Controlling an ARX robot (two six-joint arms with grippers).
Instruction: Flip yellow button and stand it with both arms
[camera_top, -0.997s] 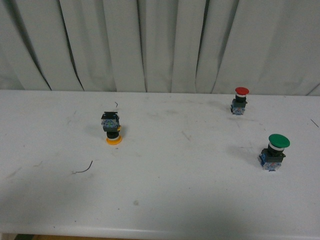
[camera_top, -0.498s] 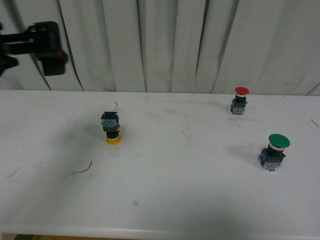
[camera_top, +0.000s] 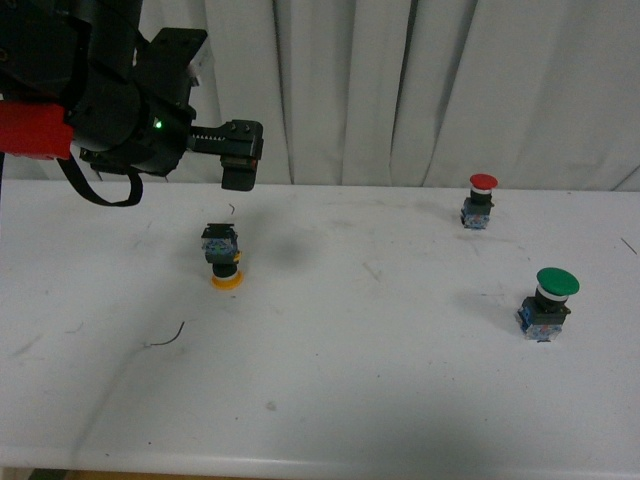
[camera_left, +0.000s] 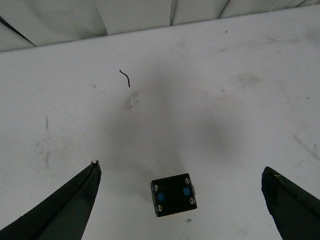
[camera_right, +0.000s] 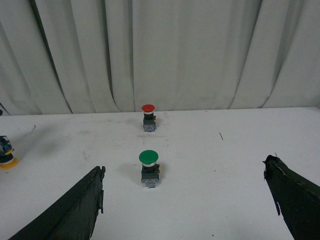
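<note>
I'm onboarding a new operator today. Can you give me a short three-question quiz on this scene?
1. True or false: the yellow button rests cap-down on the table.
2. Which stands farthest from the robot? A the red button, B the green button, C the yellow button.
3. Fill in: the jaws of the left gripper are ____.
Key: 1 true; 2 A; 3 open.

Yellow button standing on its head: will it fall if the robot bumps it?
Probably yes: the yellow button stands upside down on its round cap, boxy block on top, so a bump would likely tip it. It looks like stiff plastic, so it shouldn't bend. Tipped, it might roll a little.
</note>
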